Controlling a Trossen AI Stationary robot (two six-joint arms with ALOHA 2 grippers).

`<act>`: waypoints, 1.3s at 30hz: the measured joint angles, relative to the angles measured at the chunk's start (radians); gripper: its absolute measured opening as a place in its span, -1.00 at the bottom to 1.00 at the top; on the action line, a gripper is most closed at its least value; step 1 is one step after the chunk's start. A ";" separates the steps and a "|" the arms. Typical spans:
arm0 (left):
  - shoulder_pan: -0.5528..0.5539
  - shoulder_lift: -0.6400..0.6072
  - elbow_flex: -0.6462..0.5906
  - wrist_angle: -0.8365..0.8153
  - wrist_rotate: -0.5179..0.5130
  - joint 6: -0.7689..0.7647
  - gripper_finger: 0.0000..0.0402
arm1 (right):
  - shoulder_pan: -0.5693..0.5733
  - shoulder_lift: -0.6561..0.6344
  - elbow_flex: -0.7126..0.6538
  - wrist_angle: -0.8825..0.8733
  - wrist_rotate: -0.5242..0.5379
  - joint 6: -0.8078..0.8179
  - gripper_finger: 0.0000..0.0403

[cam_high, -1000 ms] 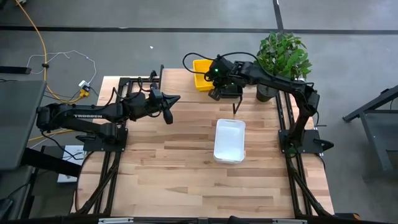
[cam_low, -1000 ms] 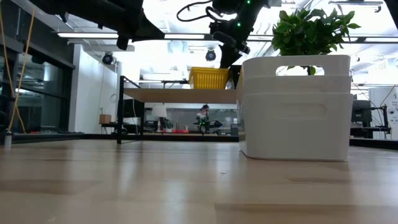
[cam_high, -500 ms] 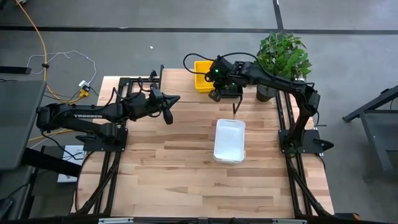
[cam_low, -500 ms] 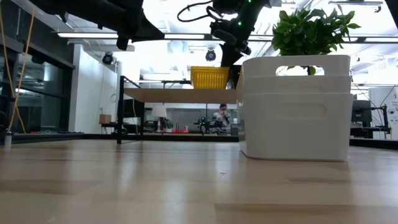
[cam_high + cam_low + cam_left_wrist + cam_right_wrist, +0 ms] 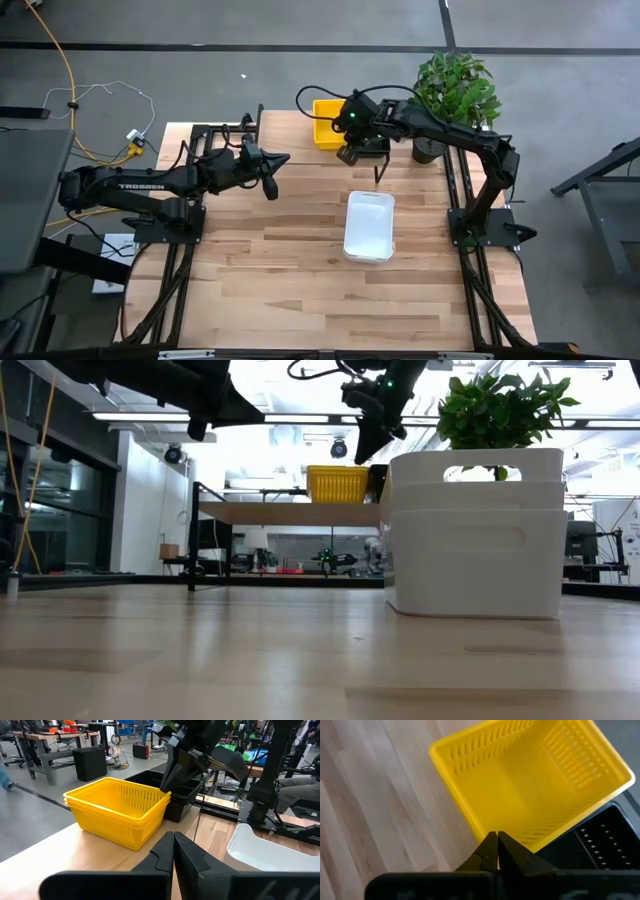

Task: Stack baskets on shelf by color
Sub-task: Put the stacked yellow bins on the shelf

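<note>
The yellow baskets (image 5: 117, 810), nested together, stand on the shelf (image 5: 280, 513) at the table's far edge, with the black baskets (image 5: 182, 795) right beside them. The white baskets (image 5: 369, 225) are stacked on the tabletop in front of the shelf, also seen as the white stack (image 5: 475, 530). My right gripper (image 5: 496, 840) is shut and hovers above the seam between the yellow basket (image 5: 530, 785) and the black basket (image 5: 605, 845), touching neither. My left gripper (image 5: 173, 840) is shut and waits in the air at the shelf's left end.
A potted plant (image 5: 455, 85) stands at the table's far right corner, close behind my right arm. Bare tabletop (image 5: 270, 270) lies left of and in front of the white stack. The black frame of the shelf (image 5: 192, 535) stands at the far left.
My right gripper has risen a little above the yellow and black baskets, staying shut. The yellow baskets have shifted slightly, and my left arm has held still.
</note>
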 joint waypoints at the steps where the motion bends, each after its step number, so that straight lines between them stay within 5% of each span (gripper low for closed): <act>1: 0.000 0.000 0.000 0.000 0.000 0.000 -1.00 | 0.000 0.000 0.000 0.001 0.007 0.000 -1.00; 39: 0.000 0.000 0.000 -0.018 0.000 0.000 -1.00 | 0.000 0.030 0.000 -0.019 -0.034 0.018 -1.00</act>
